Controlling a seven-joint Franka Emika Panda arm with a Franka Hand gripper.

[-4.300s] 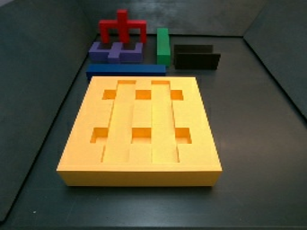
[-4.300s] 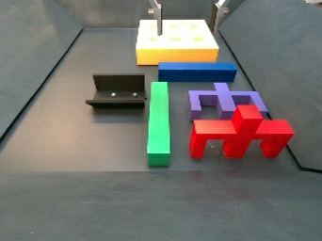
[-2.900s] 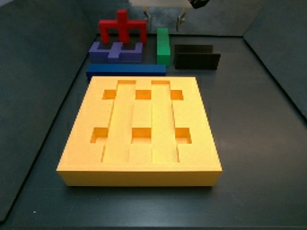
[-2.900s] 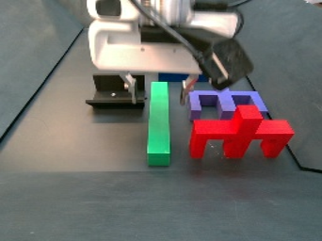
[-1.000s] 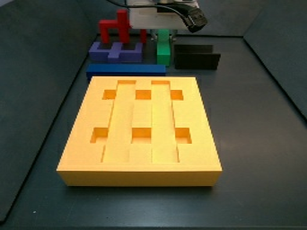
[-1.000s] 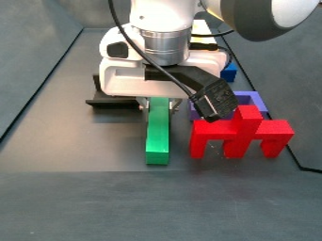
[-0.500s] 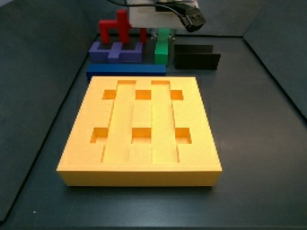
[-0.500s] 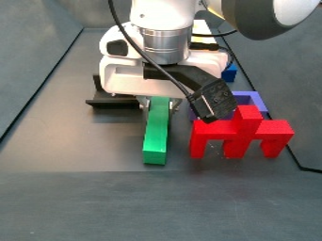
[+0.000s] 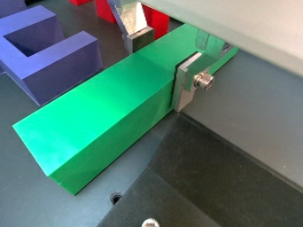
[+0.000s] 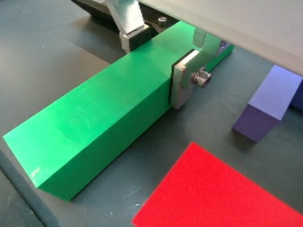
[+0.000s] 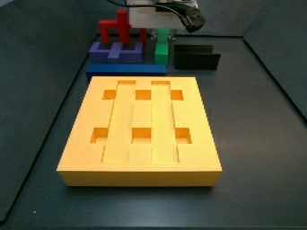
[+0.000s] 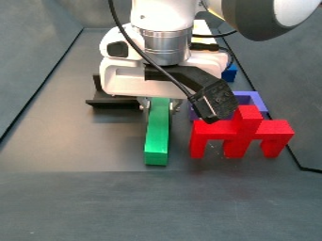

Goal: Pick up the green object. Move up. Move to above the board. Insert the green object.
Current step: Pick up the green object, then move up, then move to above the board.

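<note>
Green and smooth, the green object lies flat on the dark floor, well apart from the board, in the cluster of pieces beyond the board's far end. In both wrist views the gripper straddles the bar, its silver fingers pressed against the two long sides, so the jaws are closed on it at bar width. In a side view the gripper stands directly over the bar's far part, the white wrist body hiding that end. The red cross-shaped piece stands just beside the bar, with the purple piece behind it. The fixture, mostly hidden by the wrist, sits on the bar's opposite side. In a side view the blue flat base lies between the board and the bar's cluster, near the black block.
</note>
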